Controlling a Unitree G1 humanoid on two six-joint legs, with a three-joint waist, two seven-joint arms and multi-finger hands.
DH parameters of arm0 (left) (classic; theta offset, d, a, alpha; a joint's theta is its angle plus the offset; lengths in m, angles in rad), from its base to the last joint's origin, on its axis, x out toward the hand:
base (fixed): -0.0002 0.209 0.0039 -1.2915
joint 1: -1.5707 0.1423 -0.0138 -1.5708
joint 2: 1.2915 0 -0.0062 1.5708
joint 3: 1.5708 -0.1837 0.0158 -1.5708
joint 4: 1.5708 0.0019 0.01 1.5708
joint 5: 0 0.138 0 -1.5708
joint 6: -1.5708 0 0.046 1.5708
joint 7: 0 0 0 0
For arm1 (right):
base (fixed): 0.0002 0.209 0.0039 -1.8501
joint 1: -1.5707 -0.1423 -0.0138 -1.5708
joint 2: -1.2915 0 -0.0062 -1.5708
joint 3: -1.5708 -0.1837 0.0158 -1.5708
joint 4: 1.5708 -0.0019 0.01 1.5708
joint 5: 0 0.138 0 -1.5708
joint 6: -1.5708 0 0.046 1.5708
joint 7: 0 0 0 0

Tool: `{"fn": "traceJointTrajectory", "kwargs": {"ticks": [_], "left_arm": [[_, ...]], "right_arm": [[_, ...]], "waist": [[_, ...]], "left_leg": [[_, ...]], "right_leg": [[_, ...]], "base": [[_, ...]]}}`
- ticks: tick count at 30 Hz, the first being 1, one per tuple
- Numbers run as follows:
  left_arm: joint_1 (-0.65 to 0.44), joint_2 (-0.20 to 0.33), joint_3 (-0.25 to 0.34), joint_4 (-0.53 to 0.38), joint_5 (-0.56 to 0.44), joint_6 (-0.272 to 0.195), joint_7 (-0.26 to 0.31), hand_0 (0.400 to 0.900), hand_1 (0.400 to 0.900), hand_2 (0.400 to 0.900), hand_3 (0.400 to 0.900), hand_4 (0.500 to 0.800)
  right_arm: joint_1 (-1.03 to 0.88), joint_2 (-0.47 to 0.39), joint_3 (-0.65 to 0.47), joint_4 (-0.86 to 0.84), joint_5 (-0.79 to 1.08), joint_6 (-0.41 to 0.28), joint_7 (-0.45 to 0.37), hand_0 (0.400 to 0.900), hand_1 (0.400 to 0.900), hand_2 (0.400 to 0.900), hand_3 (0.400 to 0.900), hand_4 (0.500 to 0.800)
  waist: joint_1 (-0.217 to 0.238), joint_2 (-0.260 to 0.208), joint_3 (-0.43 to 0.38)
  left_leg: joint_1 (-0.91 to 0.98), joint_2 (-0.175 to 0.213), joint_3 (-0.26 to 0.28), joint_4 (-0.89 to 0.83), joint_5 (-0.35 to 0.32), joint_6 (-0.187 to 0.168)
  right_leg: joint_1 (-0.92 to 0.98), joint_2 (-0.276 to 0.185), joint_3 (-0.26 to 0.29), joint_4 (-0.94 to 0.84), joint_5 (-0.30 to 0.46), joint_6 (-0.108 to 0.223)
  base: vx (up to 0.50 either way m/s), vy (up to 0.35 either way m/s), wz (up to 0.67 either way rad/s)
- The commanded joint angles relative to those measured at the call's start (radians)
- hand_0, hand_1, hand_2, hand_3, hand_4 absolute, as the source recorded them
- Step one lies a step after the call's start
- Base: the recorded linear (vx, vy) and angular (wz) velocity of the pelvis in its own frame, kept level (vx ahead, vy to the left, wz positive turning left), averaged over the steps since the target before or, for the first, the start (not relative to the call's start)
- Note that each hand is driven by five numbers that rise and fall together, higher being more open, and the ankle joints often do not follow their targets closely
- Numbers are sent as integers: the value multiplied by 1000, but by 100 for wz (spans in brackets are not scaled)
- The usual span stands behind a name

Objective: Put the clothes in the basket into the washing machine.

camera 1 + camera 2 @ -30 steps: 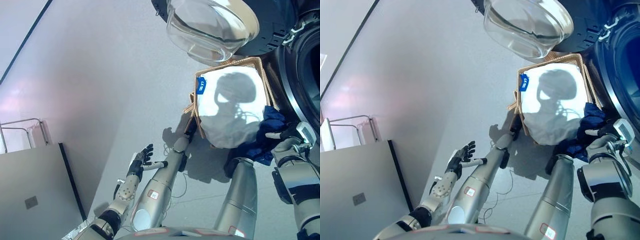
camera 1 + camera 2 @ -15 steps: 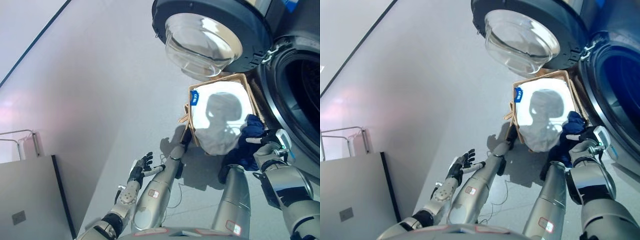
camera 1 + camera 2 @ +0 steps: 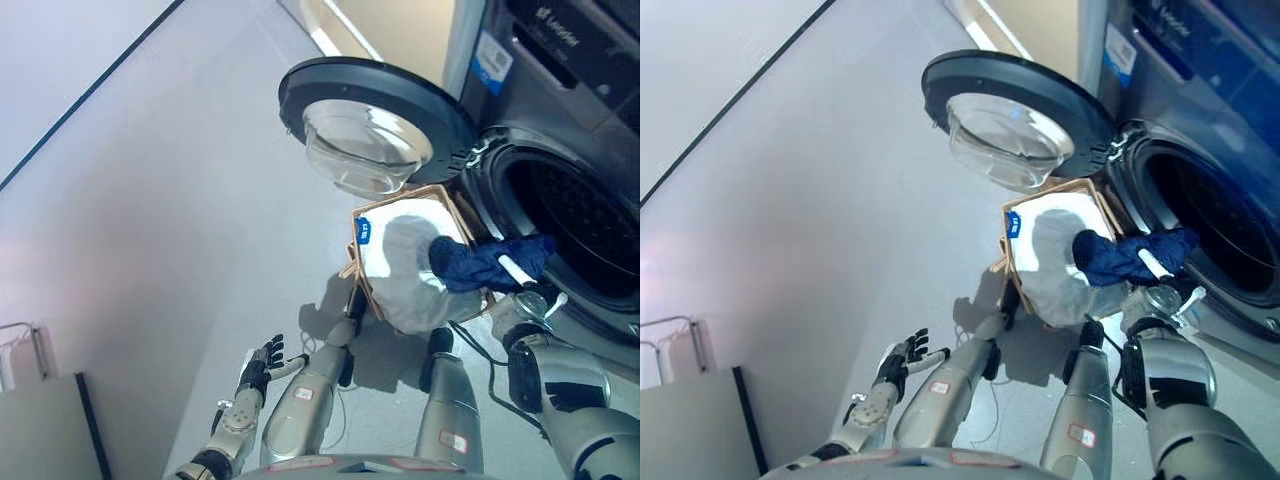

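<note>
The right robot hand is mostly buried in the navy garment it grips, at centre right, over the wicker basket rim and just before the washing machine drum opening. White laundry seems to fill the basket. The open door hangs above. The left robot hand, lower left, is relaxed and empty.

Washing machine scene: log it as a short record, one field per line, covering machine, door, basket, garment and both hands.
washing machine: dark front-loader, drum opening facing the basket
door: round glass door swung wide open
basket: woven basket on the floor by the opening, white cloth inside
garment: dark blue cloth lifted above the basket's edge, close to the drum opening
right hand: fingers curled round the dark blue cloth
left hand: low over the floor, fingers relaxed, holding nothing
</note>
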Motion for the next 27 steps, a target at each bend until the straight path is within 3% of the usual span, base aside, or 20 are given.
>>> {"fn": "traceJointTrajectory", "kwargs": {"ticks": [1, 2, 3, 4, 5, 6, 7, 10, 15, 16, 17, 27], "left_arm": [[-17, 28, 14, 112, -41, -31, 34, 900, 900, 900, 900, 800], [-19, 32, 15, 110, -40, -34, 35, 900, 900, 900, 900, 800], [2, 89, 14, 122, -53, -27, 25, 900, 900, 900, 900, 800], [-18, 69, 31, 106, -73, -38, 39, 900, 900, 900, 900, 800], [-12, 72, 34, 105, -72, -39, 40, 900, 900, 900, 900, 800], [-3, 37, 30, 82, -89, -48, 39, 900, 900, 900, 900, 800], [13, 27, 25, 89, -110, -59, 41, 900, 900, 900, 900, 800], [34, 36, 23, 102, -113, -58, 48, 900, 900, 900, 900, 800], [37, 35, 22, 111, -120, -51, 39, 900, 900, 900, 900, 800], [35, 33, 23, 112, -122, -50, 35, 900, 900, 900, 900, 800], [35, 30, 24, 112, -126, -48, 31, 900, 900, 900, 900, 800], [21, 29, 36, 128, -140, -45, 15, 900, 900, 900, 900, 800]], "right_arm": [[-48, -81, 7, -66, 80, -132, -1, 400, 400, 400, 400, 500], [-71, -97, 9, -66, 85, -143, -7, 400, 400, 400, 400, 500], [-407, -344, 80, -47, 120, -132, -5, 400, 400, 400, 400, 500], [-357, -254, 130, -42, 101, -149, -58, 400, 400, 400, 400, 500], [-344, -241, 124, -62, 91, -148, -75, 400, 400, 400, 400, 500], [-114, -65, 39, -238, 81, -199, -47, 400, 400, 400, 400, 500], [-66, -26, 2, -309, 58, -228, -84, 400, 400, 400, 400, 500], [-154, -79, 9, -285, 29, -235, -142, 400, 400, 400, 400, 500], [-279, -159, 61, -224, 39, -199, -126, 400, 400, 400, 400, 500], [-285, -161, 64, -222, 57, -200, -107, 420, 420, 420, 420, 512], [-284, -158, 61, -221, 76, -204, -89, 900, 900, 900, 900, 800], [-275, -126, 47, -150, 145, -207, -22, 900, 900, 900, 900, 800]], "waist": [[-28, -23, -39], [-28, -22, -43], [-12, -51, -76], [-19, -28, -53], [-22, -30, -57], [-51, -18, -38], [-54, -18, -41], [-44, -12, -60], [-34, -8, -81], [-35, -7, -82], [-34, -7, -84], [-30, -26, -105]], "left_leg": [[36, -70, 45, 50, -156, 31], [41, -69, 47, 47, -156, 31], [49, -70, 43, 44, -160, 24], [46, -68, 49, 44, -155, 26], [43, -68, 49, 42, -148, 26], [60, -66, 55, 36, -153, 31], [67, -66, 54, 34, -154, 31], [80, -66, 48, 26, -156, 30], [97, -59, 47, -5, -148, 26], [98, -56, 48, -9, -146, 24], [101, -54, 48, -14, -144, 23], [122, -33, 40, -126, -80, 5]], "right_leg": [[171, 20, -17, -386, 228, -2], [176, 20, -16, -392, 230, -1], [184, 24, -20, -397, 226, -2], [177, 24, -13, -395, 238, 0], [175, 24, -13, -398, 245, 0], [181, 28, -2, -397, 238, 3], [186, 29, -1, -396, 233, 1], [201, 27, -6, -403, 227, 0], [211, 30, -5, -422, 229, 2], [211, 31, -6, -424, 231, 1], [214, 31, -7, -427, 232, 1], [222, 44, -20, -528, 294, 8]], "base": [[37, 2, -26], [35, -17, -5], [18, -17, -6], [0, 0, 0], [-5, 14, -24], [19, 26, -22], [53, 22, -23], [40, -6, 0], [41, -26, -2], [57, -49, 1], [42, -44, 2], [19, -44, 0]]}}
